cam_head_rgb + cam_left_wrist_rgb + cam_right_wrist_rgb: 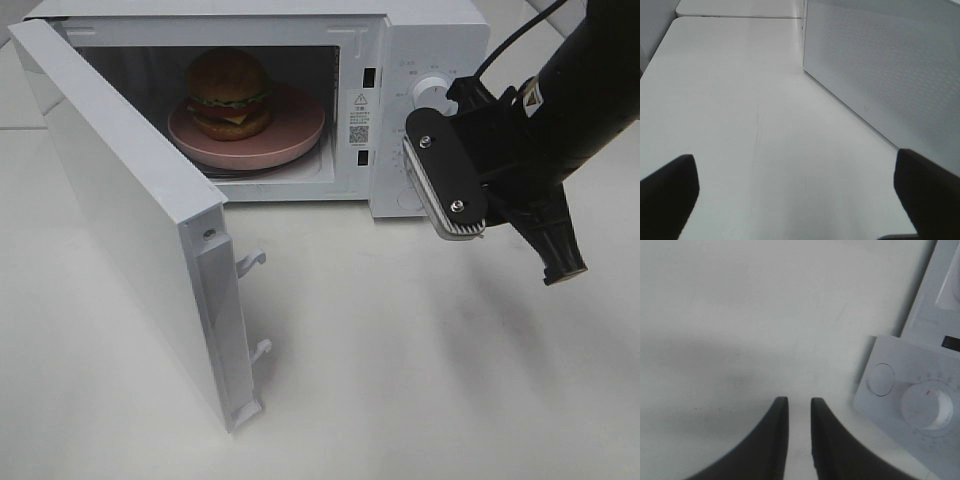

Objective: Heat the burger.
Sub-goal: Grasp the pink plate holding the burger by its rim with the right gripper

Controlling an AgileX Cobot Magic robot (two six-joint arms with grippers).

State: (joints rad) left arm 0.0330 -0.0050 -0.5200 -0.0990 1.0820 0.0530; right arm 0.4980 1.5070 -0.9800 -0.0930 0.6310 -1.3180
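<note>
pink plate (296,132) and the burger (228,92) on it sit inside the microwave (430,40), so we judge the loading done. the door (110,190) stands swung wide, so heating cannot start yet. what is left, as we see it, is to shut the door and then set the dial (926,407). the right gripper (799,401) hangs close by the control panel, its jaws a narrow slit apart with nothing between them. the left gripper (795,156) hovers over the table (740,100), jaws spread wide and empty, near a perforated white panel.
</note>
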